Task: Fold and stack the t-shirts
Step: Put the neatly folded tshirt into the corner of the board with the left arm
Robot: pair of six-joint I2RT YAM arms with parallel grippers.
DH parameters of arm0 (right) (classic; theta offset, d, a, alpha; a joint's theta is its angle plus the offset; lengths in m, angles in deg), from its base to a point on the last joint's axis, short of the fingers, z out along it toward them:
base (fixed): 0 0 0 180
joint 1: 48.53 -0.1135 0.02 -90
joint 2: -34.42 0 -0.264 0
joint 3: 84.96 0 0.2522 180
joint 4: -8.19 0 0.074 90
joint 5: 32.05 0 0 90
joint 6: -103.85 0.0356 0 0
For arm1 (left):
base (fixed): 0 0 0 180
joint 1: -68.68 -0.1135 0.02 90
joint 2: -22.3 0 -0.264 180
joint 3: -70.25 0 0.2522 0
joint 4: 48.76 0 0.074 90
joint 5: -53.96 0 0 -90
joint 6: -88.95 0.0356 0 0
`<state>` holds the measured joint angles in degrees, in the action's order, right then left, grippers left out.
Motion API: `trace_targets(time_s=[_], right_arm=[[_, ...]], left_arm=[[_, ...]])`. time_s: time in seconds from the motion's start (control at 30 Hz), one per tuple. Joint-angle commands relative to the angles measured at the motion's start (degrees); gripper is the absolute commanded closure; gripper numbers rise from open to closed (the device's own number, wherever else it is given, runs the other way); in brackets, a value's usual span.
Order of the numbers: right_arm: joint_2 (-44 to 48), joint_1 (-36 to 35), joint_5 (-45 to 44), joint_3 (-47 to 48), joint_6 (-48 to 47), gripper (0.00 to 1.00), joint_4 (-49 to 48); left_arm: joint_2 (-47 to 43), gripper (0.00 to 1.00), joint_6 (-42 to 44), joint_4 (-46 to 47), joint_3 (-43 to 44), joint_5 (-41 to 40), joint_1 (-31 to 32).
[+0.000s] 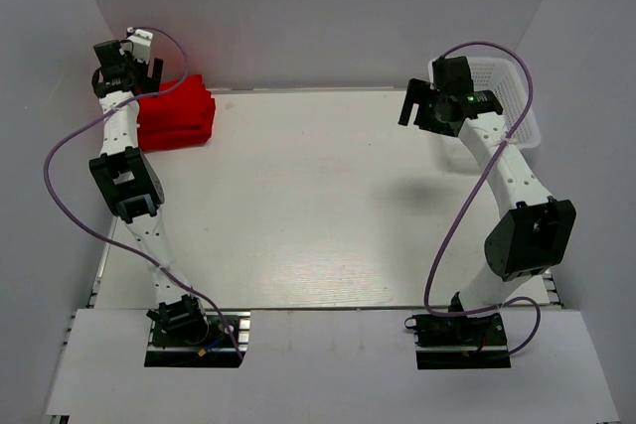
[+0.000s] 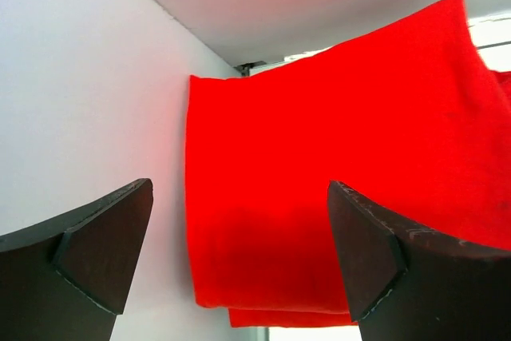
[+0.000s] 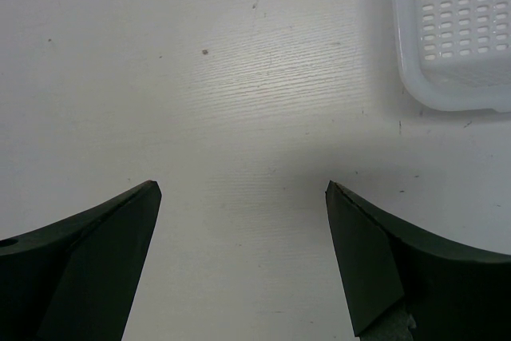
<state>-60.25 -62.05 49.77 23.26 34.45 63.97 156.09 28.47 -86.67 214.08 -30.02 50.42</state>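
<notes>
T-shirts lie folded one upon another as a red stack, directly under the left claw and a little ahead of it. In the wrist view the cloth fills the space beyond the two fingers, and its straight folded edge is just beside the wall on the claw's left. The fingers of this claw stand wide apart with nothing between them, so the stack rests by its own weight. I think the pile sits in this far corner so that the middle of the table is free for folding.

The right claw is well apart from the stack. Its fingers are also spread and hold nothing; below it is only bare table. The white mesh basket is just beside it, ahead and to its right. No red cloth shows in the part of the basket that I can see, so probably the work is near its end.
</notes>
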Motion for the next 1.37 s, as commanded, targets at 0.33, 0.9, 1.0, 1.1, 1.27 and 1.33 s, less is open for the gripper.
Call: trace_targets(time_s=[0.33,0.9,1.0,1.1,1.27,1.33], right_arm=[[10.54,-0.02,6.68,-11.91,0.93,0.1,-8.61],[36.3,0.16,10.91,-46.89,1.9,0.1,-18.38],[38.85,0.07,11.0,-49.8,3.04,0.1,-19.08],[40.62,-0.02,10.73,-51.83,4.18,0.1,-20.4],[43.51,-0.02,11.62,-53.75,3.57,0.1,-22.59],[44.22,-0.1,11.35,-53.76,3.92,0.1,-23.39]], left_arm=[[-15.48,0.0,-21.06,-3.72,-12.16,12.85,4.72],[-64.5,0.0,-49.82,-3.71,-73.34,-6.08,39.78],[-68.4,0.0,-52.1,-5.83,-75.48,-8.65,41.81],[-70.33,0.0,-52.11,-6.62,-76.18,-9.63,42.95],[-68.41,0.0,-52.11,-8.64,-74.96,-11.46,44.19],[-68.41,0.0,-52.11,-9.16,-74.95,-11.47,44.72]])
